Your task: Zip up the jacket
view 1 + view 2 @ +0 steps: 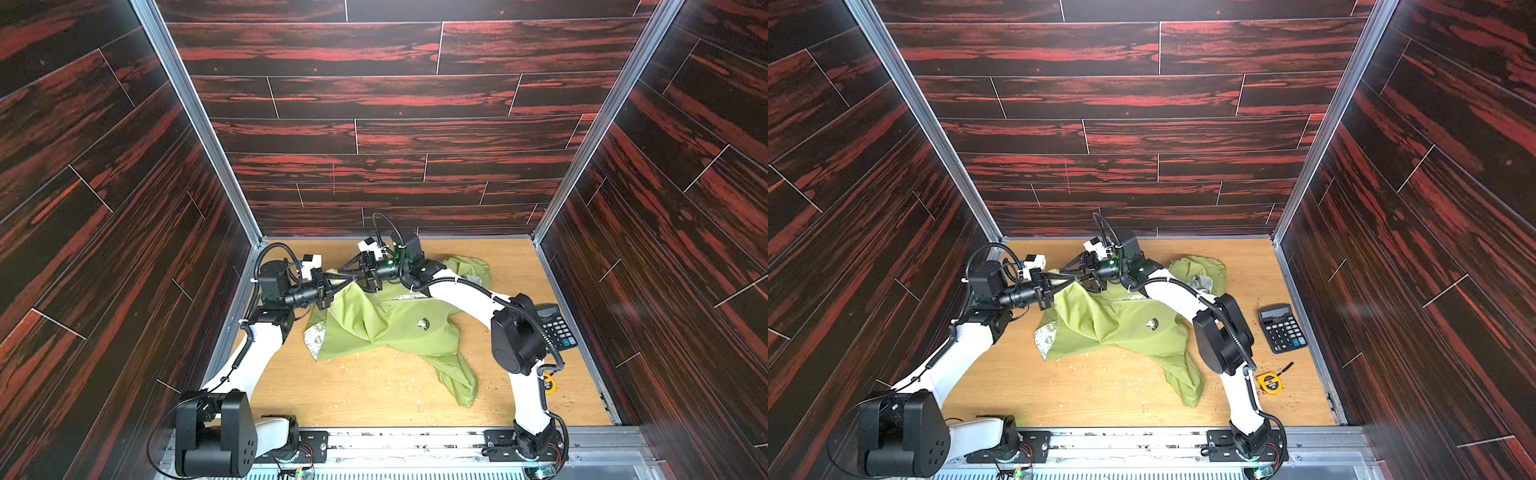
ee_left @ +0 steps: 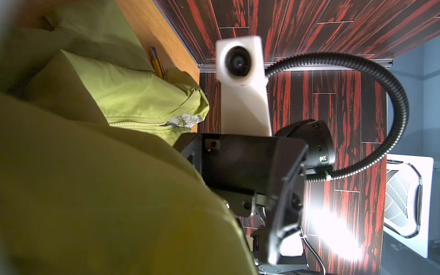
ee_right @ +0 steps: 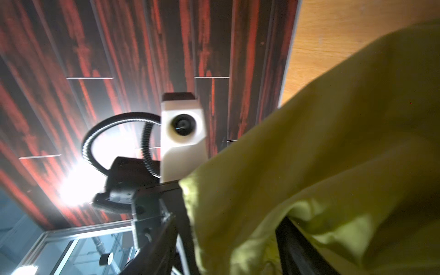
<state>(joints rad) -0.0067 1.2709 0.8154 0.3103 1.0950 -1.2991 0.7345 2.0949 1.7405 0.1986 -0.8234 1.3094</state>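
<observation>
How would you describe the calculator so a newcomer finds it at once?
Look at the wooden tabletop, along its right-hand edge. The calculator lies flat there, close to the side wall. It is dark and rectangular with rows of keys, unlike the small round yellow tape measure nearby.

Both top views looked steeply down from above the table [image 1: 374, 395], sharing nearly the whole scene. Pressed against the jacket [image 2: 95, 190], the wrist views faced each other, showing the right wrist camera [image 2: 238, 62] and left wrist camera [image 3: 183, 125].
</observation>
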